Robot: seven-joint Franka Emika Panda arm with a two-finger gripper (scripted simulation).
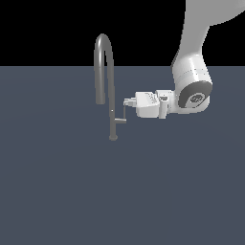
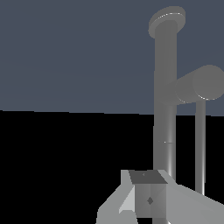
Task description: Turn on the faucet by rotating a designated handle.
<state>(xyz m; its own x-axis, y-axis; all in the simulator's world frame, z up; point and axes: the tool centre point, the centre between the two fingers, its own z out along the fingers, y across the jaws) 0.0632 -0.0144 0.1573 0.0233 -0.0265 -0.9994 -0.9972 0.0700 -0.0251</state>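
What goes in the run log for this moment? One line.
gripper: beside handle rod tip, grip unclear | faucet: upright | arm: reaching in from exterior view's right

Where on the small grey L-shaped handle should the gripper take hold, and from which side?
Probably on the slim upright rod of the small grey L-shaped handle, near its free top end, farthest from the tall grey gooseneck faucet, for leverage. Come in sideways from the exterior view's right, where the gripper is already level with the rod's top; the stub is short and crowds the stem.
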